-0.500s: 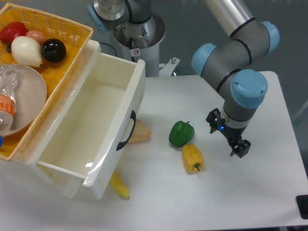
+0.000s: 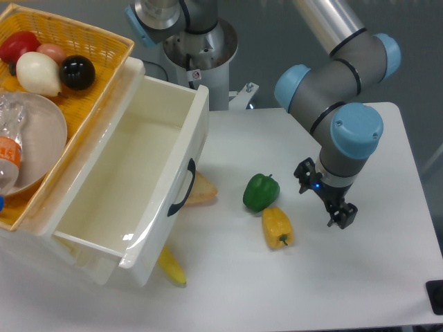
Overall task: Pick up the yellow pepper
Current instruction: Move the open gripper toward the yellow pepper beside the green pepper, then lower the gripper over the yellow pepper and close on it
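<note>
The yellow pepper lies on the white table, glossy and lobed, with its short stem toward the front. It touches or nearly touches the green pepper just behind it. My gripper hangs to the right of the yellow pepper, a short gap away. Its two dark fingers are spread apart and hold nothing.
An open white drawer juts out at the left with a dark handle. A yellow basket of fruit and a bowl sits on top of it. A slim yellow banana-like item pokes out under the drawer. A tan wedge lies beside the handle.
My gripper and arm have barely moved. The peppers have not moved.
</note>
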